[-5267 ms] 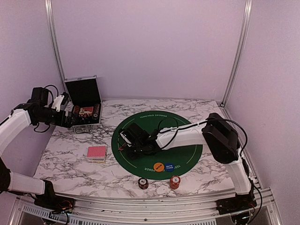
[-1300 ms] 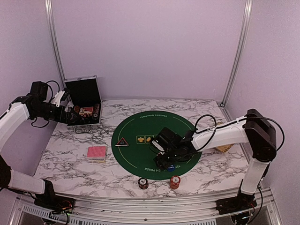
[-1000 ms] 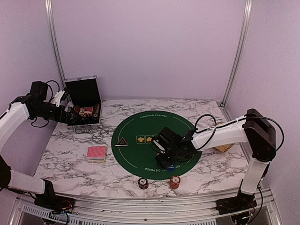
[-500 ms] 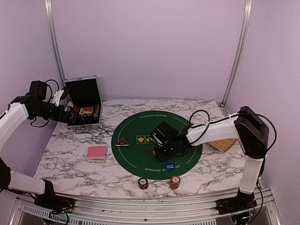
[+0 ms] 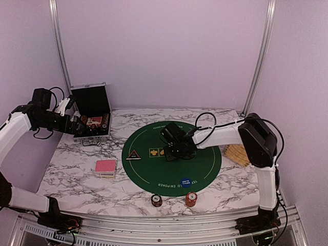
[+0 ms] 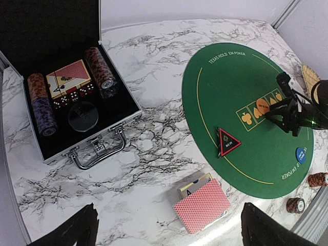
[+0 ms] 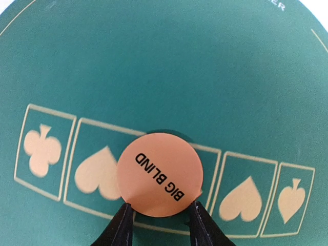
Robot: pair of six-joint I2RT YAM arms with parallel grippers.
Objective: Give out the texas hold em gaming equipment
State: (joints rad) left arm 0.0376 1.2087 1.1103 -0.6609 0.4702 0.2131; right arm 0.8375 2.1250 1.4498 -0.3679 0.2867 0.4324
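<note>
My right gripper (image 7: 161, 214) is shut on the orange "BIG BLIND" button (image 7: 160, 174), its two fingertips pinching the button's near edge just above the suit marks at the centre of the green mat (image 5: 205, 164). The overhead view shows that right gripper (image 5: 174, 148) mid-mat. A blue button (image 5: 185, 181) lies at the mat's front edge, and a black triangular marker (image 5: 134, 155) sits on its left edge. Left of the mat lies a pink-backed card deck (image 5: 106, 167). Two chip stacks (image 5: 157, 200) (image 5: 190, 198) stand by the front edge. My left gripper (image 5: 77, 125) hangs open by the case, holding nothing.
The open silver-edged case (image 6: 92, 146) at back left holds more chip stacks, a card deck and dice. A tan slatted object (image 5: 238, 154) lies right of the mat beneath the right arm. Frame posts stand at the back corners.
The right gripper has closed on the orange button near the mat's front and carried it back to the suit marks. The left arm has risen slightly.
</note>
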